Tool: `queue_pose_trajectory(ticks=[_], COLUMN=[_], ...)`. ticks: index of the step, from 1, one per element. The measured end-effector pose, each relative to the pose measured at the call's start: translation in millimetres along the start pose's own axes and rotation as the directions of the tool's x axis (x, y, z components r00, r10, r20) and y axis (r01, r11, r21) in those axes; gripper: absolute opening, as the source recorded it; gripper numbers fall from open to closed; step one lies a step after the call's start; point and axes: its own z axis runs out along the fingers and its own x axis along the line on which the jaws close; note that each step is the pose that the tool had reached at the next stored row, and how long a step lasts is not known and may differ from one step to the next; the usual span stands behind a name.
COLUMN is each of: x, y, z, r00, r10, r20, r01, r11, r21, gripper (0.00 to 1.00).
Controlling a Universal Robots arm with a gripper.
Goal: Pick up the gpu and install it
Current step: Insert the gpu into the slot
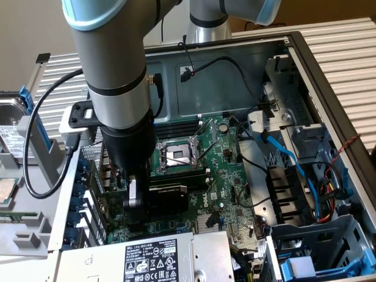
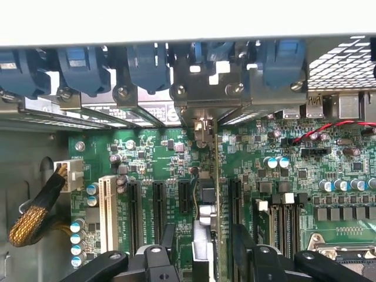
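Note:
The gpu (image 1: 168, 197) is a small card with a black heatsink block, standing on edge on the large green motherboard (image 1: 226, 170) inside the open computer case. In the wrist view the gpu (image 2: 205, 202) is seen edge-on, running from its metal bracket (image 2: 202, 126) at the case's rear wall down to my gripper (image 2: 204, 232). It appears to stand in a slot of the motherboard (image 2: 147, 153). My gripper (image 1: 154, 204) is low over the card and open. Its dark fingers (image 2: 167, 235) straddle the card with a gap on each side.
A power supply with a label (image 1: 153, 261) lies close in front of the gripper. The CPU socket (image 1: 176, 155) is just behind it. Blue cables (image 1: 288, 158) and a drive cage (image 1: 317, 247) are on the exterior view's right. Blue slot latches (image 2: 82, 67), free black slots (image 2: 158, 214) and a braided cable (image 2: 32, 217) flank the card.

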Motion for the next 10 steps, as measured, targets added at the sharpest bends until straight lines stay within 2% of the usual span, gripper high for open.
queue_pose_trajectory(ticks=[10], x=[0.1], y=[0.0], z=[-3.6], r00=[1.0000], r10=[0.000], r20=[-0.0001], r01=[0.000], r11=[1.0000], r21=[-0.0001], gripper=[0.51])
